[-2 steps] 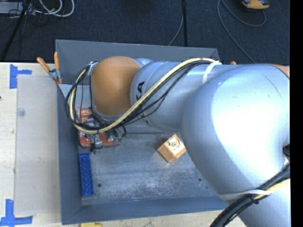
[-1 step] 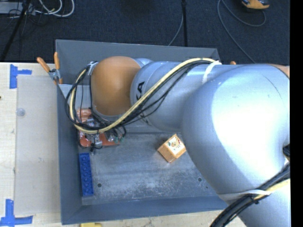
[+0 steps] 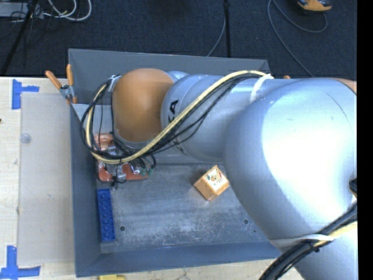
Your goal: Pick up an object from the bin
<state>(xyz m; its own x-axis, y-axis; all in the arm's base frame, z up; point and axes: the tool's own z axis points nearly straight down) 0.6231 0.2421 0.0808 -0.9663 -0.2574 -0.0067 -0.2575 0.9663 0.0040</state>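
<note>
**A:** Start nearest you. What lies in the bin (image 3: 175, 229)?

**B:** Your blue brick (image 3: 105, 214), long and narrow, flat on the floor along the left wall. To the right of the brick, well apart from it, you have a small tan box (image 3: 211, 183) sitting askew on bare floor.

**A:** And the gripper?

**B:** Look just beyond the brick's far end. The gripper (image 3: 119, 170) is low there, close to the left wall. It sits under the orange cover (image 3: 140, 104) of the arm (image 3: 280, 156), with cables (image 3: 93, 121) looped round it. At that spot you'll see some reddish-brown bits with a touch of green. You can't say whether they belong to the robot or are a thing from the bin.

**A:** Clenched or released?

**B:** You cannot tell, because the cover and cables hide it. Nothing shows as held.

**A:** So how far along are you?

**B:** My judgement is that you're at the reach, with no pick shown. The arm is deep in the bin, while the brick and the box both lie on the floor, and neither is lifted. A sure grasp and a lift clear of the bin are both left to do.

**A:** Which thing is closest to it?

**B:** The brick, whose far end lies just beside the gripper. The box is well off to the brick's right.
</note>
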